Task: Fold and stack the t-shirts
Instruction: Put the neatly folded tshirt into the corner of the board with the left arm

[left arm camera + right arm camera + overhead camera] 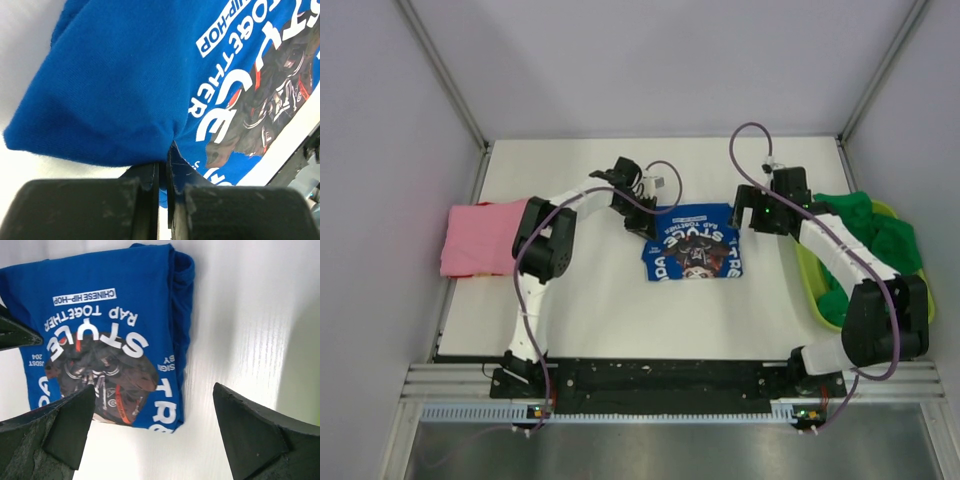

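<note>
Two claws attend the royal-blue tee (692,243), which lies folded in the middle of the table (590,310). Our left claw (162,175) is clamped on a pinch of cloth at its left edge. Our right claw (154,387) hangs spread wide above the other side, gripping nothing. We judge the fold nearly finished. Next, the tee wants carrying toward the pink tee (475,238) without its layers slipping apart.

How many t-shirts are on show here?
3: a blue t-shirt mid-table, a pink t-shirt at the left edge, and green cloth in the lime basket at right, which may hide more.
</note>
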`<act>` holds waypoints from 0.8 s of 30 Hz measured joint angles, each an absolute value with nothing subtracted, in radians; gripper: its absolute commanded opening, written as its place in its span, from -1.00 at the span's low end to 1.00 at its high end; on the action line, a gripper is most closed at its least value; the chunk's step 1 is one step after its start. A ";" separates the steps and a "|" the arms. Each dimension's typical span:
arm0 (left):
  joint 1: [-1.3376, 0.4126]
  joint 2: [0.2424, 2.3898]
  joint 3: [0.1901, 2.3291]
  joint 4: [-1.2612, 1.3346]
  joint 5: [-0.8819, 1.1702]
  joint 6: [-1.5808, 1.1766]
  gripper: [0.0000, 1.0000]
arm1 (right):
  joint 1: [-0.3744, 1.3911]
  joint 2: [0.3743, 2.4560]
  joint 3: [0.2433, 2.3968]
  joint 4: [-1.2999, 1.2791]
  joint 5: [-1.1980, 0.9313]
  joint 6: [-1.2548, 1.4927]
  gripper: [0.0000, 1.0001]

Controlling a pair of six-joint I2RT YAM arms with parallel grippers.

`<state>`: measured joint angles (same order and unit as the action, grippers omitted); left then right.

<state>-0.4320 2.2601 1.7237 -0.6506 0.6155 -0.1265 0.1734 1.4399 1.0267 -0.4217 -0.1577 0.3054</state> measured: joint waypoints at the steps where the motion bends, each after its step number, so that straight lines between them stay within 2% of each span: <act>1: -0.426 2.257 1.721 -0.659 0.616 -0.110 -1.00 | 0.173 1.431 1.026 -0.428 -0.149 0.297 0.97; 6: -0.371 2.162 1.644 -0.733 0.520 0.060 -1.00 | 0.173 1.387 1.006 -0.464 -0.106 0.261 0.97; 16: -0.295 1.797 1.448 -0.883 0.076 0.427 -1.00 | 0.173 1.364 1.001 -0.516 -0.063 0.204 0.97; 24: -0.251 1.711 1.414 -0.944 -0.237 0.556 -1.00 | 0.173 1.362 1.001 -0.525 -0.044 0.183 0.97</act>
<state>-0.2512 1.7111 1.4136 -0.9440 -0.2375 0.5556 0.1734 1.3624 1.0012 -0.5251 -0.0437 0.1829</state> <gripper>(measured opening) 0.028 0.986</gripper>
